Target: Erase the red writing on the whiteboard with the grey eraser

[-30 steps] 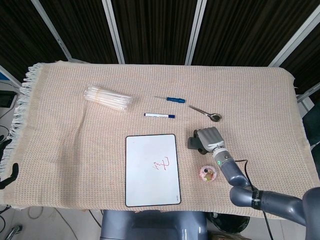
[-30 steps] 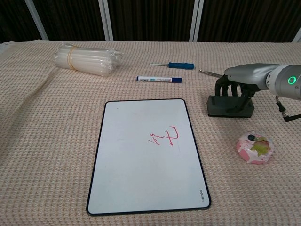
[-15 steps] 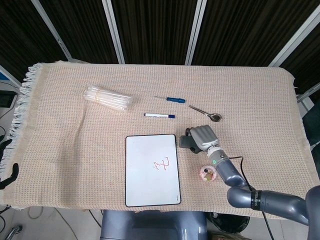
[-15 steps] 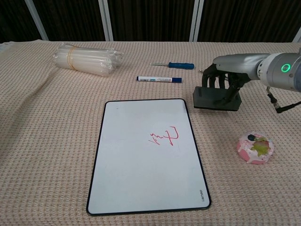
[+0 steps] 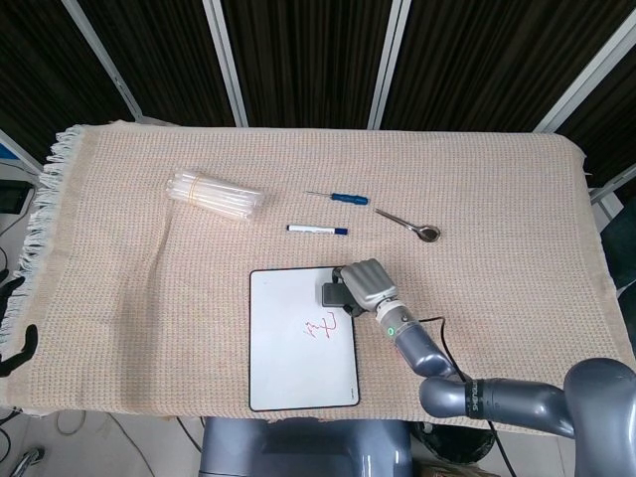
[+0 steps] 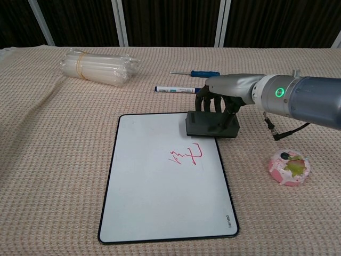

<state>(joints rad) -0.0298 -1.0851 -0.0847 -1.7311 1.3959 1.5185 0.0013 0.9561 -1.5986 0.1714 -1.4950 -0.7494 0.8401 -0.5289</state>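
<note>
Moved leftward, the right robot hand [image 5: 366, 283] clasps the grey eraser [image 5: 334, 294] above one whiteboard's [image 5: 298, 358] upper right corner in head view, while chest view shows red writing [image 6: 185, 156] just below it and one bagged tube bundle [image 6: 98, 66].

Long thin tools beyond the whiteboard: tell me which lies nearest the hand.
The marker pen, white with a blue cap, lies just left of the right hand. The blue-handled screwdriver and the spoon lie farther back.
</note>
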